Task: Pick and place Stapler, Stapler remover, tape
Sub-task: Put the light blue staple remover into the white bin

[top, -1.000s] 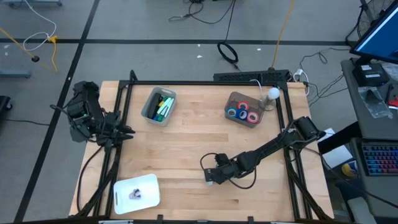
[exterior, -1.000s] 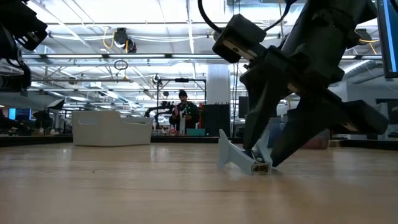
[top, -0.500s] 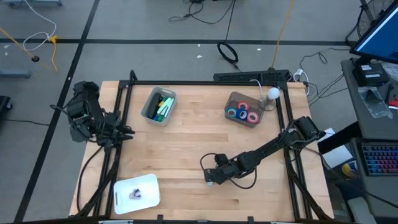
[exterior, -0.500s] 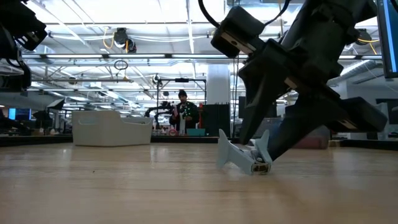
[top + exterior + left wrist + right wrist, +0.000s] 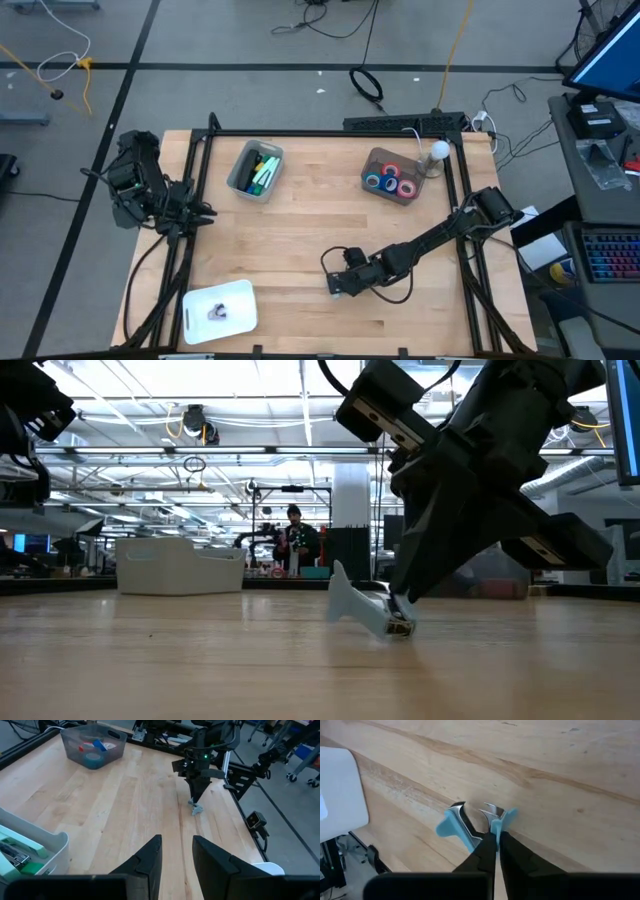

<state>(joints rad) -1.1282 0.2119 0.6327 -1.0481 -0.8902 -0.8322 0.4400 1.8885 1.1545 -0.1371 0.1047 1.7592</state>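
The pale blue stapler remover (image 5: 470, 827) lies on the wooden table near its front middle, and shows too as the stapler remover (image 5: 362, 608) and the stapler remover (image 5: 196, 809). My right gripper (image 5: 496, 840) is shut on it, reaching in from the table's right, seen from above as my right gripper (image 5: 340, 284). Red and blue tape rolls (image 5: 392, 183) sit in a grey bin at the far right. A stapler I cannot make out for certain. My left gripper (image 5: 176, 857) waits open at the table's left edge, holding nothing. My right gripper pinches one blue wing (image 5: 498, 824) of the stapler remover between its two fingers. The fingers (image 5: 405, 595) slant down at it from the table's right. The other wing (image 5: 447, 826) and the metal claws (image 5: 491, 810) stick out past the fingertips, low over the table.
A pale bin (image 5: 255, 168) with green and dark things stands at the far left. A white tray (image 5: 235, 300) with a small dark thing lies at the near left. A black frame (image 5: 330, 132) edges the table. Bare wood lies between the bins and the gripper.
My right gripper has shut on the stapler remover, staying where it was. The remover has shifted a little and tipped in the hold.
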